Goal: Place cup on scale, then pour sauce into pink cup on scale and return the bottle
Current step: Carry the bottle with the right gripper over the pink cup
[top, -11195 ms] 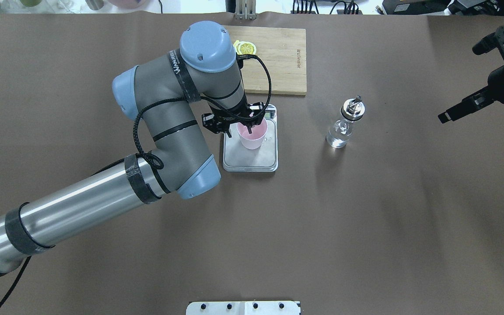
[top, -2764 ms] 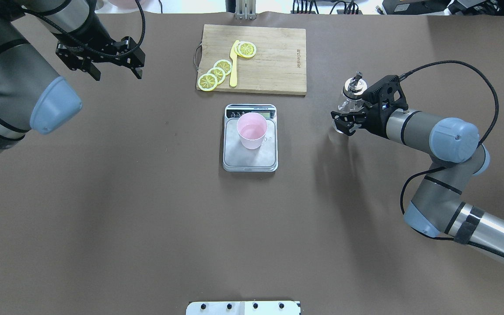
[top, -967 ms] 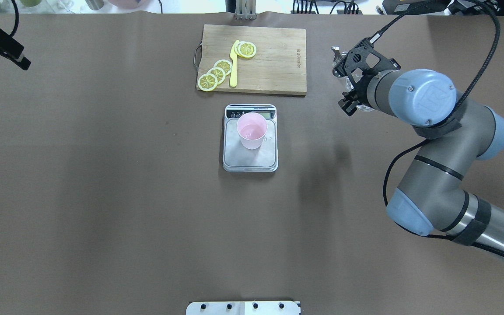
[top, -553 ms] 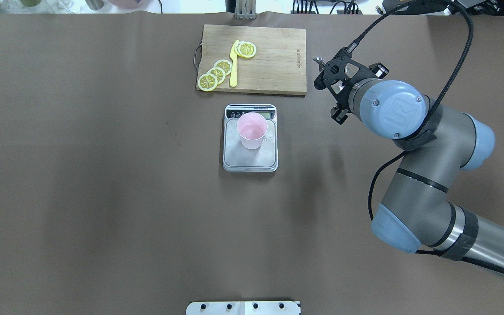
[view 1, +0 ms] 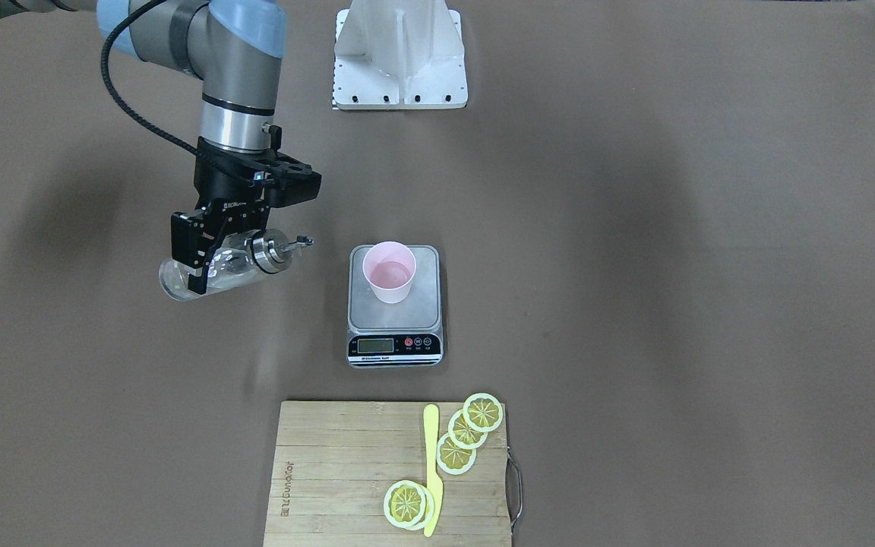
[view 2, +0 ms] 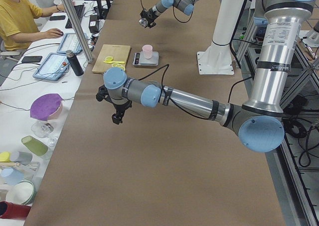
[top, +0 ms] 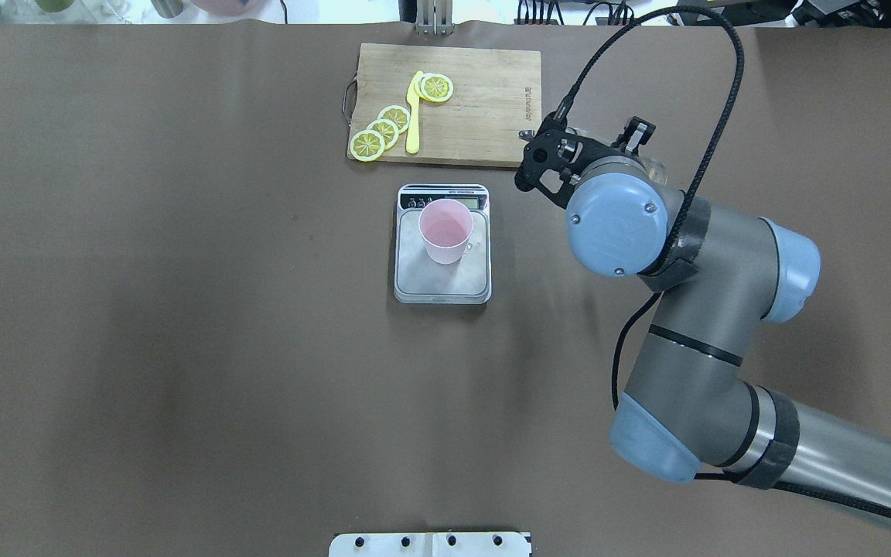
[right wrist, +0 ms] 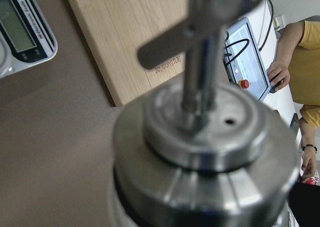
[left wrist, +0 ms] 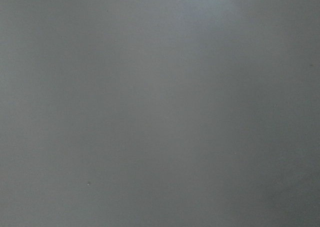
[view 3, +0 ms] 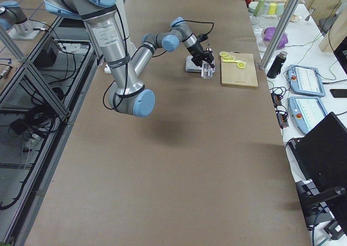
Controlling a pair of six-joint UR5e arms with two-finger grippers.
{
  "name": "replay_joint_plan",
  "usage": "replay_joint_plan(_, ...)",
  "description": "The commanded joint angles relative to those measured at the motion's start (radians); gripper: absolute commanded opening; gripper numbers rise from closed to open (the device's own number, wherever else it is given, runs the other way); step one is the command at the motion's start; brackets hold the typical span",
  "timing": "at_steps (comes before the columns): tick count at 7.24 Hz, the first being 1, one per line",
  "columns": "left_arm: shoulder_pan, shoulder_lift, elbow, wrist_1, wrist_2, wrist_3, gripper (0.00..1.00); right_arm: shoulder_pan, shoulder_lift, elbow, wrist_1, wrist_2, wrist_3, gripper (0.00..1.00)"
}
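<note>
The pink cup [view 1: 389, 272] stands upright on the scale [view 1: 396, 315], towards its back half, and shows again from above as the cup [top: 445, 230] on the scale [top: 445, 280]. My right gripper [view 1: 206, 266] is shut on the glass bottle [view 1: 229, 266], held in the air beside the scale and tilted almost flat. Its metal spout [view 1: 297, 243] points at the cup, a short way off. The sauce is too clear to make out. In the right wrist view the bottle cap [right wrist: 200, 152] fills the frame. My left gripper [view 2: 117, 114] hangs far off to the side; whether it is open I cannot tell.
A bamboo cutting board [top: 484, 108] with lemon slices [top: 384, 128] and a yellow knife [top: 413, 116] lies beyond the scale. The robot's white base plate [view 1: 399, 68] is at the near edge. A person sits at a side desk [view 2: 20, 17] with tablets and bowls.
My right arm has carried the bottle up and sideways from its spot towards the scale, tipping it over. The left arm has drawn back out of the overhead view.
</note>
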Motion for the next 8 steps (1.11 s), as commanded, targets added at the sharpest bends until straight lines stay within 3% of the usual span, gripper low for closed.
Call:
replay_joint_plan(1,-0.03,0.041,0.007,-0.006,-0.006,0.043,0.99,-0.05,0.068,-0.008,-0.125,-0.064,-0.002,0.23)
replay_joint_plan(2,-0.033,0.052,0.007,-0.006,-0.006,0.043,0.99,-0.067,0.107,-0.014,-0.221,-0.111,-0.002,0.22)
replay_joint_plan(4,-0.033,0.06,0.007,-0.006,-0.006,0.043,0.99,-0.072,0.119,-0.026,-0.306,-0.162,-0.002,0.22)
replay_joint_plan(8,-0.035,0.073,0.017,-0.006,-0.006,0.043,0.99,-0.072,0.176,-0.164,-0.315,-0.248,-0.001,0.22)
